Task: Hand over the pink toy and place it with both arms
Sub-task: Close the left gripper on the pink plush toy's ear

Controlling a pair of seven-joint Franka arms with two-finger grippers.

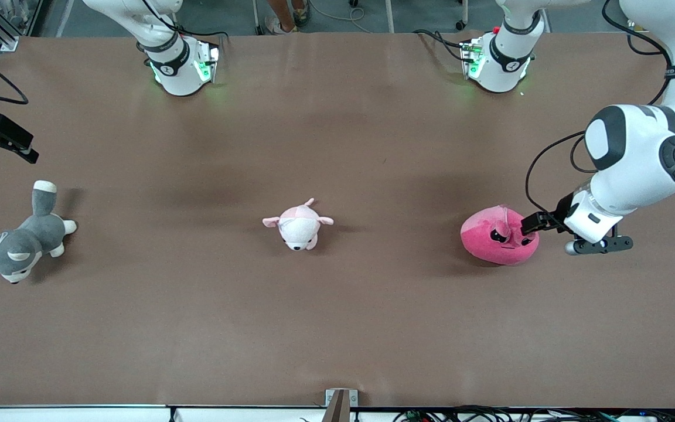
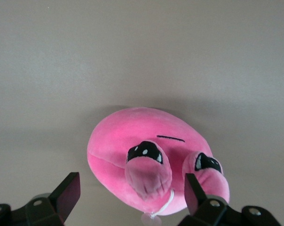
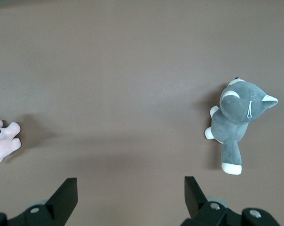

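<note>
The pink toy (image 1: 498, 235), a round hot-pink plush with black angry eyes, lies on the brown table (image 1: 337, 328) toward the left arm's end. My left gripper (image 1: 529, 225) is well above the toy and open. In the left wrist view the toy (image 2: 146, 141) fills the middle and one ear flap shows between the spread fingers (image 2: 67, 194) of the left gripper (image 2: 131, 197), which do not press it. My right gripper (image 1: 18, 145) hangs open and empty over the right arm's end of the table; it also shows in the right wrist view (image 3: 131, 195).
A small pale pink-and-white plush (image 1: 297, 225) lies mid-table and shows in the right wrist view (image 3: 3, 139). A grey-and-white plush dog (image 1: 18, 240) lies at the right arm's end, also seen in the right wrist view (image 3: 237, 117). Both arm bases stand farthest from the front camera.
</note>
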